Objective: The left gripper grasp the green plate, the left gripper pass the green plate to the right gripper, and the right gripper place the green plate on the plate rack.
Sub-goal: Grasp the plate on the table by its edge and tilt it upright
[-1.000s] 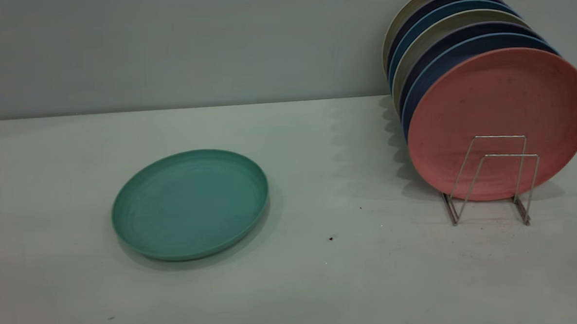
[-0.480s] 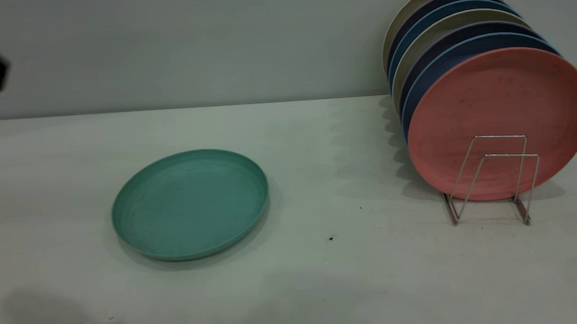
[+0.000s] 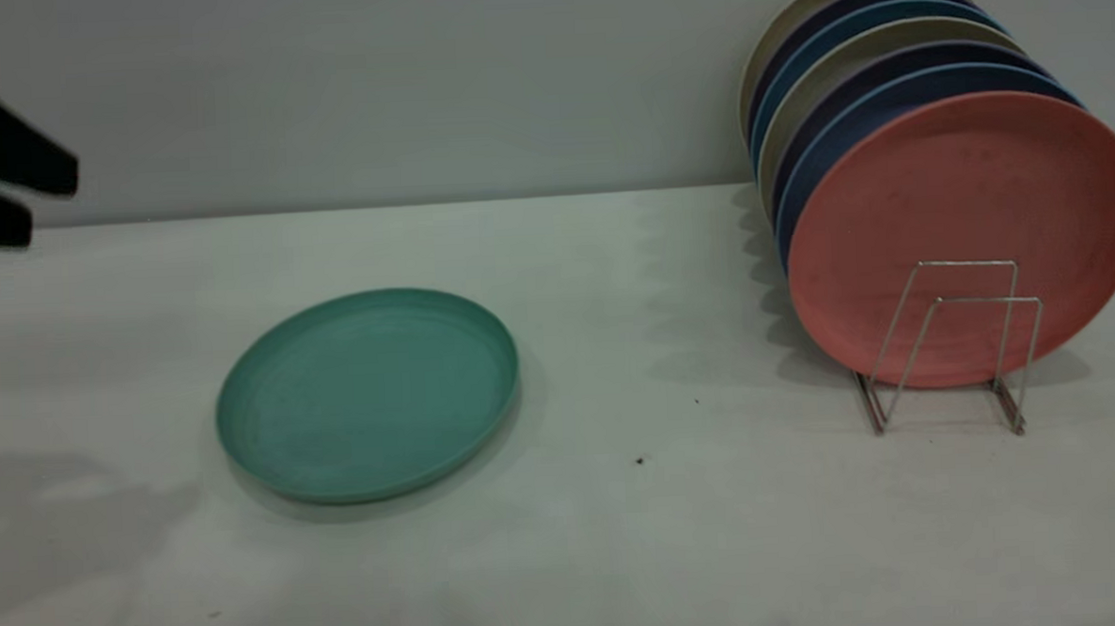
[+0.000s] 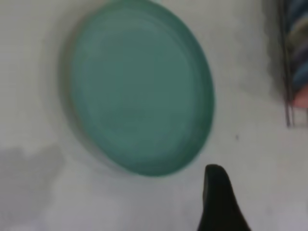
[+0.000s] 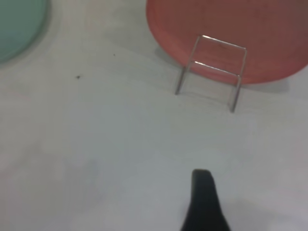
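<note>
The green plate (image 3: 368,394) lies flat on the white table, left of centre, with nothing touching it. My left gripper (image 3: 40,199) is at the far left edge, up in the air and well left of the plate, with its two black fingers apart and empty. In the left wrist view the plate (image 4: 139,86) lies below and one finger (image 4: 217,192) shows beside it. The plate rack (image 3: 965,263) stands at the right, full of upright plates. My right gripper (image 5: 204,202) shows only in its own wrist view, as a dark shape over bare table in front of the rack (image 5: 221,42).
A salmon-pink plate (image 3: 962,201) stands frontmost in the rack, with several dark blue and beige plates (image 3: 848,65) behind it. Two wire loops stand in front of the pink plate. Small dark specks (image 3: 639,460) lie on the table.
My left gripper has come into the exterior view from the left edge and moved rightward and down. Its shadow has spread over the table at lower left. The green plate has not moved.
</note>
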`<state>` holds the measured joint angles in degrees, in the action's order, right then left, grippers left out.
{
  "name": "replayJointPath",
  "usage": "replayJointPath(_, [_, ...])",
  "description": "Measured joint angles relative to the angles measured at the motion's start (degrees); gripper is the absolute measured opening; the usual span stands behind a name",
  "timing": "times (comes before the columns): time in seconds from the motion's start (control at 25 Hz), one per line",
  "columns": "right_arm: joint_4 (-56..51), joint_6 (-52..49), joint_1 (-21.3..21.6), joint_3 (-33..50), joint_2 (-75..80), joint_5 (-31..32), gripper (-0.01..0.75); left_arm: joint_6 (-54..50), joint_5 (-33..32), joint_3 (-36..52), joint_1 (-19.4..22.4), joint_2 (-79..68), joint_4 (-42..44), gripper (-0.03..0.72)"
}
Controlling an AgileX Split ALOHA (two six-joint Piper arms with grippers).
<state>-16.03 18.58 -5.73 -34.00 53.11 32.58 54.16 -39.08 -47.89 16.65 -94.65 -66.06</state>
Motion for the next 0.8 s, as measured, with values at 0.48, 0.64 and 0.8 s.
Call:
replayJointPath(0.48, [-5.55,4.52,0.0,-0.06,4.15,-1.26,0.565,16.7,2.62,-0.53,2.49,-27.08,-21.27,0.47])
replayJointPath(0.64, [-5.56,4.95,0.0,-0.06,4.15,-1.38,0.565,21.85,3.15,-0.69,1.97,-33.18,-28.47,0.47])
replayJointPath(0.8, [-5.56,4.95,0.0,-0.06,4.15,-1.55,0.565,24.89,3.08,-2.16,0.37,-37.04,-32.59,0.47])
